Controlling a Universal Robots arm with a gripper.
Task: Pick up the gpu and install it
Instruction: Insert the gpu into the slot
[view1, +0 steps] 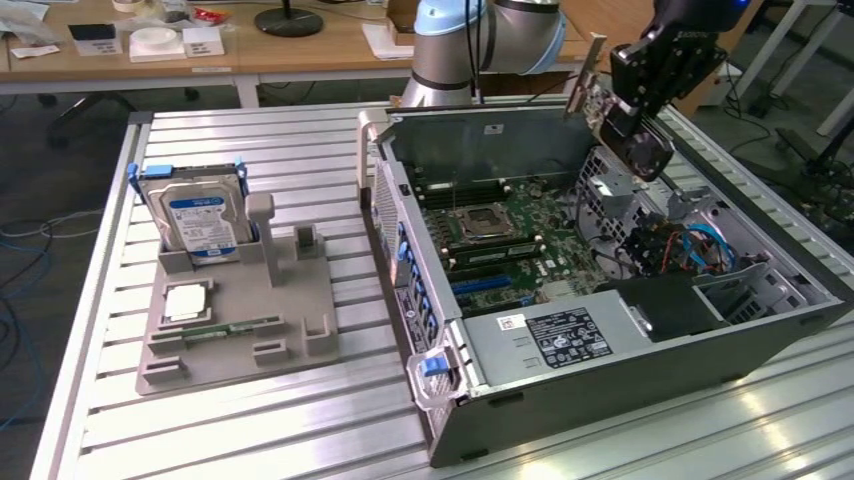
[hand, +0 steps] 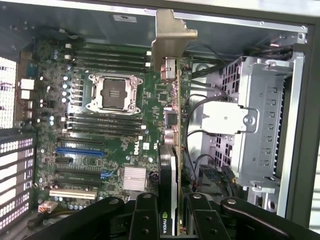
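Observation:
My gripper (view1: 641, 105) hangs over the back right corner of the open computer case (view1: 627, 390), shut on the gpu (view1: 643, 150). The card is held on edge above the case's interior, its metal end bracket (view1: 587, 75) sticking up towards the case's rear wall. In the wrist view the gpu (hand: 172, 150) appears edge-on between my black fingers (hand: 145, 215), with the bracket (hand: 172, 35) at its far end. Below it lies the green motherboard (hand: 115, 125) with its blue expansion slot (hand: 80, 150); the card is apart from the board.
A silver drive cage (hand: 260, 125) and loose cables flank the card inside the case. The power supply (view1: 567, 335) fills the case's near end. On the exterior view's left, a grey holder (view1: 234, 330) carries a hard drive (view1: 200, 220) and a memory stick (view1: 220, 328).

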